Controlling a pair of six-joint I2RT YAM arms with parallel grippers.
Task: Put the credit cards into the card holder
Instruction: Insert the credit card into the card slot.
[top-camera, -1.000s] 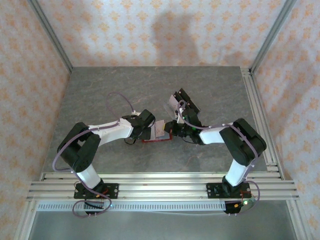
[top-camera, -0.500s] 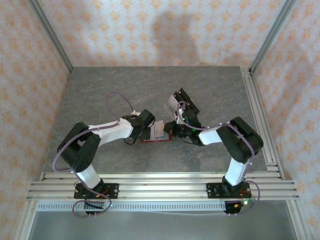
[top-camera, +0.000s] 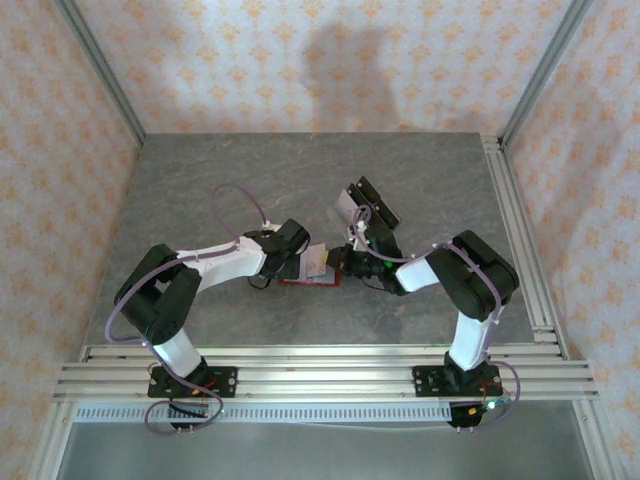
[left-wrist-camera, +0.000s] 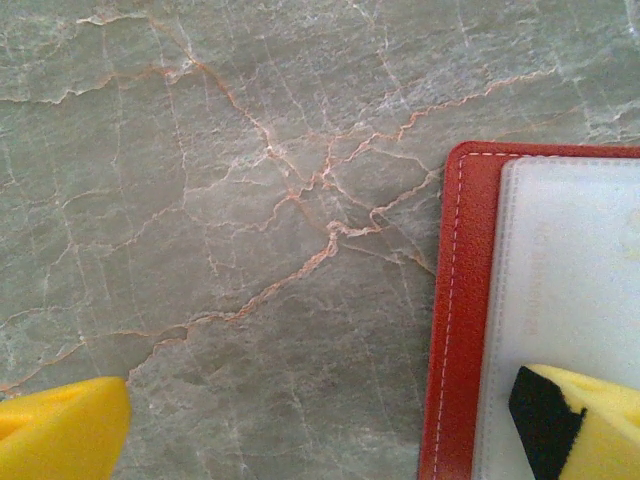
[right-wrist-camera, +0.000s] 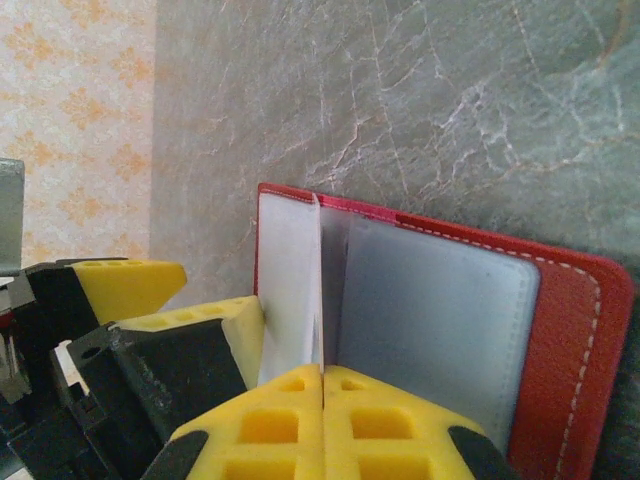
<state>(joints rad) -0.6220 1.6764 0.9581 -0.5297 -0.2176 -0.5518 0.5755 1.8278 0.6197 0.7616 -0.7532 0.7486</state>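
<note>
Right jaws, shut on a credit card (right-wrist-camera: 318, 290), should slide it squarely into the card holder (right-wrist-camera: 575, 340). Left jaws, wide and empty, rest one finger (left-wrist-camera: 590, 425) on it.

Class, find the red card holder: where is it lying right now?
Seen from above, the card holder lies open near the middle of the table, directly between the left gripper and the right gripper.

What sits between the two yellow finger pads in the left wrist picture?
Left wrist view: bare marble table and the red card holder's stitched edge; the left gripper stands open.
</note>
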